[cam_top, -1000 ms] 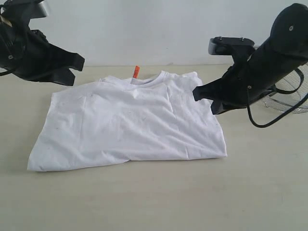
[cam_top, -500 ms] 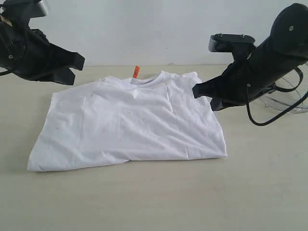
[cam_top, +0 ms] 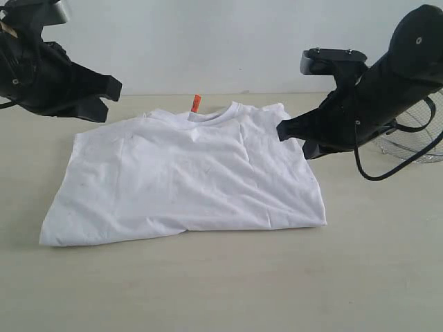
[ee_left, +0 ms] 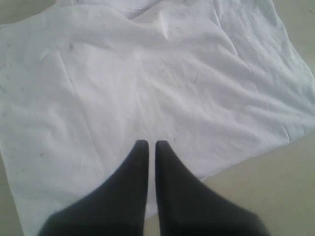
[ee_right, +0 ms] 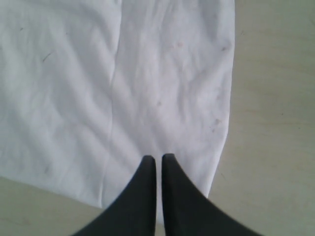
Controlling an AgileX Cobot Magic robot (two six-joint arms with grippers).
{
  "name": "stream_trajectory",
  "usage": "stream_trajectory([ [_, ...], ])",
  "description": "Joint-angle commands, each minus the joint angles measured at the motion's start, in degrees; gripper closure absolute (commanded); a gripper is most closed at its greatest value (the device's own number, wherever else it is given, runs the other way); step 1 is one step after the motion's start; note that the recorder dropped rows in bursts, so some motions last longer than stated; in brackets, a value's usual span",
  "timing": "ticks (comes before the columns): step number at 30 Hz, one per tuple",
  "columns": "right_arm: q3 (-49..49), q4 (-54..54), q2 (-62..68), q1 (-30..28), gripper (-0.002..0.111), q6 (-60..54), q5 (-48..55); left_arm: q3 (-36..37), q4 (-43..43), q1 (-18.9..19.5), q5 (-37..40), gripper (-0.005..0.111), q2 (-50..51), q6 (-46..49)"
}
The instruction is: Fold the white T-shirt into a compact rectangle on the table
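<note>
White T-shirt (cam_top: 187,173) folded on table (cam_top: 360,277); left end effector (ee_left: 147,144), right end effector (ee_right: 158,158) closed, empty.

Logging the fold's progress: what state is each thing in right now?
white T-shirt: folded into a rough rectangle, flat on the table, ungripped
left gripper: jaws shut, empty, hovering clear of the shirt
right gripper: jaws shut, empty, hovering clear of the shirt
wire basket: partly hidden, contents cannot be told
</note>
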Motion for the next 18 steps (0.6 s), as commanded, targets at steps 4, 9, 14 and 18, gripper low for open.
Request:
stream_trajectory([
  [4,0.1,0.0,-0.4,-0.1,0.108,0.2,-0.5,0.1,-0.6,-0.2,-1.0,0.102,-0.4,-0.4],
  [9,0.1,0.0,-0.4,-0.1,0.108,0.2,-0.5,0.1,-0.6,-0.2,-1.0,0.102,-0.4,-0.4],
  [14,0.1,0.0,-0.4,-0.1,0.108,0.2,-0.5,0.1,-0.6,-0.2,-1.0,0.102,-0.4,-0.4],
  [18,0.1,0.0,-0.4,-0.1,0.108,0.2,-1.3,0.1,-0.6,-0.2,-1.1,0.102,-0.4,-0.4],
])
